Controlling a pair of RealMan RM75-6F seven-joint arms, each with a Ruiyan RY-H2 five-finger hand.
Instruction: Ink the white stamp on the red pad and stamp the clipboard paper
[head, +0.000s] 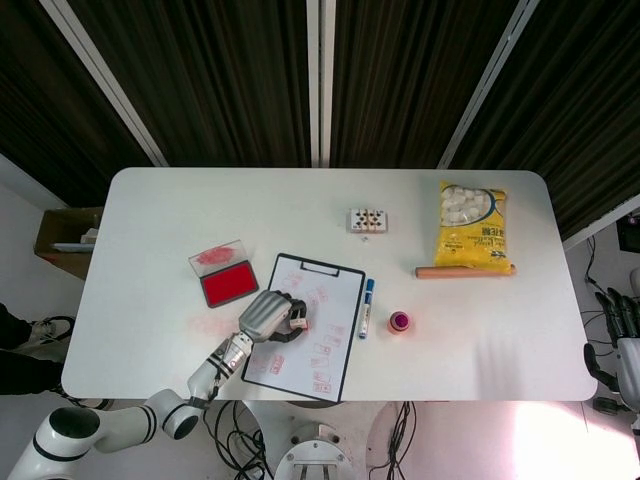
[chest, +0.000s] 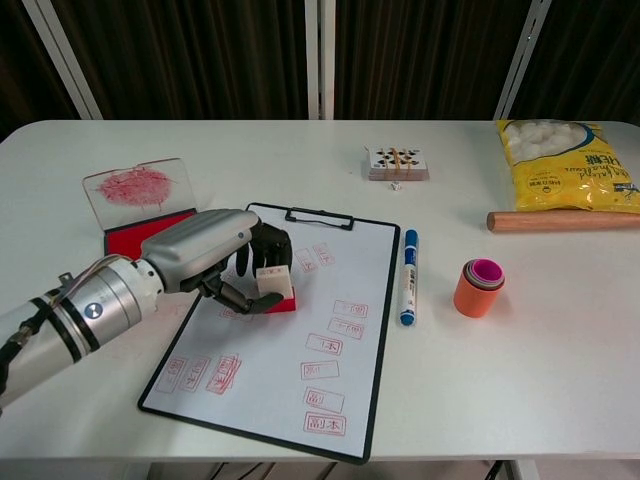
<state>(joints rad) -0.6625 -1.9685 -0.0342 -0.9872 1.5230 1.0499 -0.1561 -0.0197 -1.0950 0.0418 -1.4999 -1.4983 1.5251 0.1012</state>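
From the head view we see our left hand (head: 268, 316) over the left part of the clipboard paper (head: 305, 326), its fingers wrapped around the white stamp (head: 297, 320). The red pad (head: 229, 285) lies on the desk (head: 150, 230) just up and left of the clipboard, its clear lid (head: 217, 256) tipped back behind it. A blue marker (head: 366, 306) lies along the clipboard's right edge, with an orange cup (head: 399, 322) further right. Our right hand (head: 622, 340) hangs off the desk's right side; its fingers are mostly open.

From the chest view, our left hand (chest: 215, 256) grips the white stamp (chest: 273, 280), whose red base touches the clipboard paper (chest: 290, 345) among many red imprints. The red pad (chest: 135, 232) sits just left of the hand. Farther back lie a card pack (chest: 396, 163), a yellow snack bag (chest: 570, 165) and a wooden rod (chest: 562, 220).
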